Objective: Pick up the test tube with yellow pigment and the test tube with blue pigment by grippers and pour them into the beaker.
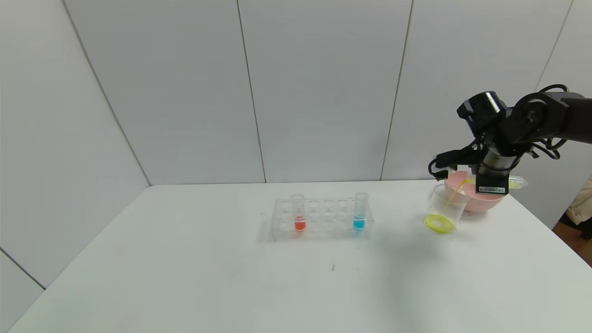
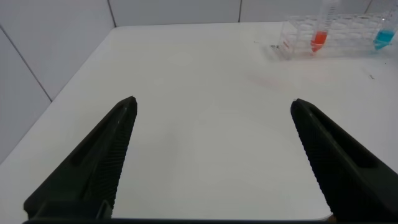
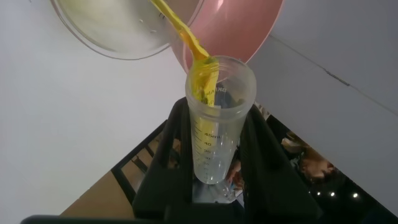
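Observation:
My right gripper is shut on the test tube with yellow pigment, held tilted nearly level above the beaker. A thin yellow stream runs from the tube's mouth into the beaker, where yellow liquid lies at the bottom. In the right wrist view the tube sits between the black fingers, its mouth over the beaker's rim. The test tube with blue pigment stands upright in the clear rack; it also shows in the left wrist view. My left gripper is open and empty over bare table, far from the rack.
A pink bowl stands just behind the beaker at the table's far right, under my right gripper. A tube with red-orange liquid stands at the rack's left end. The table's right edge is close to the beaker.

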